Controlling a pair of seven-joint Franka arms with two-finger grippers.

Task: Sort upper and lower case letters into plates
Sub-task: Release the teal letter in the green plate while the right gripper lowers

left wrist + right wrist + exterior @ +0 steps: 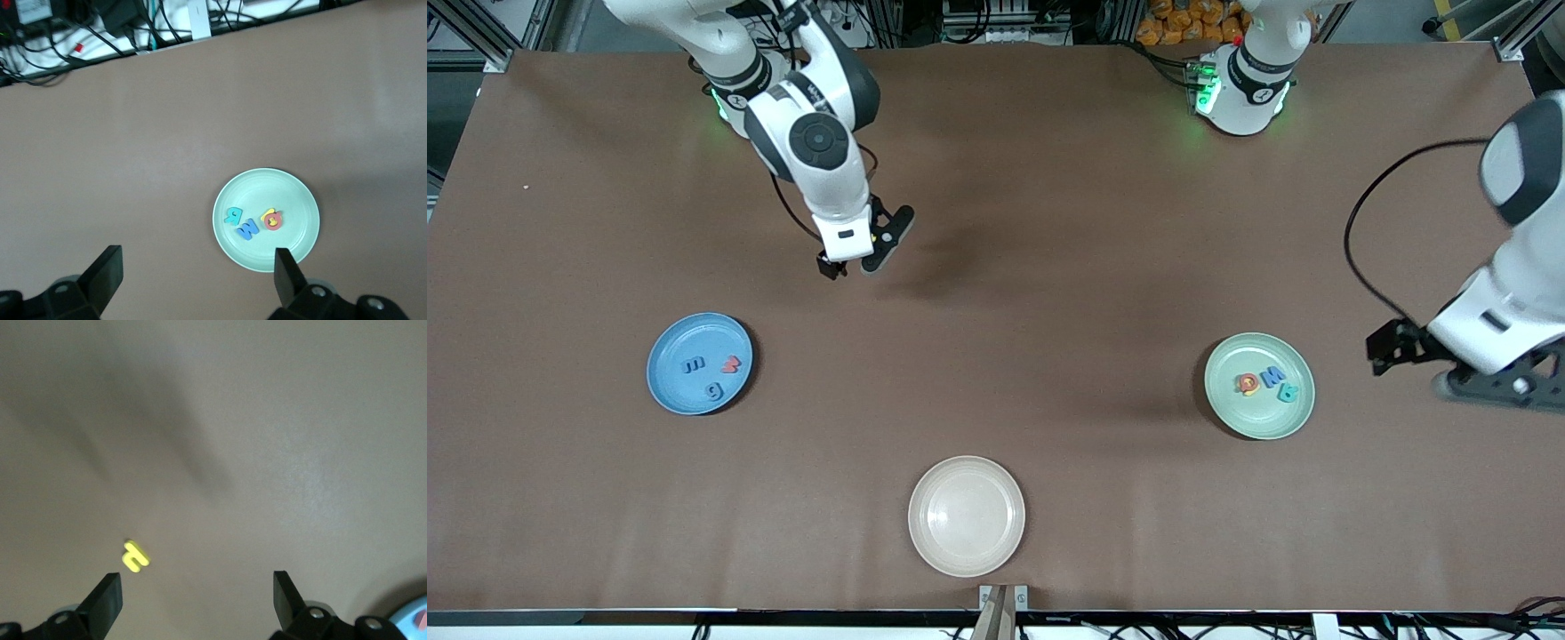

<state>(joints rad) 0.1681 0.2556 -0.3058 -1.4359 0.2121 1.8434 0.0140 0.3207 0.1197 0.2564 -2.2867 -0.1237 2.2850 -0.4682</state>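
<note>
The blue plate [685,338] holds two blue letters [694,365] and a red letter [732,364]. In the mint green plate [1258,418] lie a red letter on top of a yellow one [1247,383], a blue letter [1272,373] and a teal letter [1288,392]. My left gripper [1405,372] hangs open and empty over the table beside the mint plate [293,200], toward the left arm's end. My right gripper [855,263] stands open and empty over bare table. Just below it lies a yellow letter [135,555], close to one finger. This letter is hidden in the front view.
An empty cream plate [966,516] sits near the table's front edge, between the two coloured plates. The blue plate's rim [413,623] shows at a corner of the right wrist view. Cables and equipment lie past the table's edge [100,33].
</note>
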